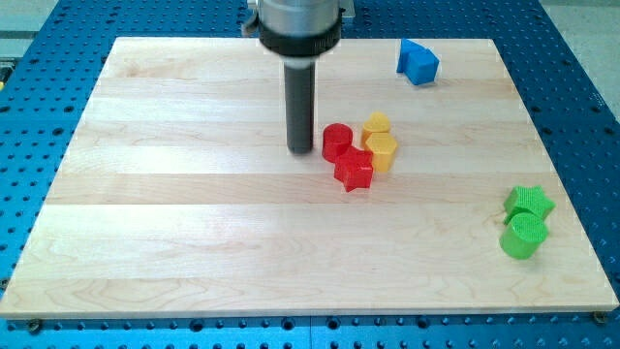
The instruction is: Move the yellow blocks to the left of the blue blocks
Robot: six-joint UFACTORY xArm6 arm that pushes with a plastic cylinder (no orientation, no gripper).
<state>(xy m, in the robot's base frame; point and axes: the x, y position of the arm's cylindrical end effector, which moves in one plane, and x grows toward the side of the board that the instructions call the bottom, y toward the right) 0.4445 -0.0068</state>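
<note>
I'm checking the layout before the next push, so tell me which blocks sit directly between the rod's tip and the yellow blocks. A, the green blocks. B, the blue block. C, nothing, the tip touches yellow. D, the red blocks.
D: my tip stands just left of the red cylinder and red star, with the yellow blocks on their right side.

The arm's upper housing (298, 24) is cut off at 12 o'clock — only its base shows. One yellow block (377, 123) sits partly hidden behind the other (382, 151) — shape unclear.
</note>
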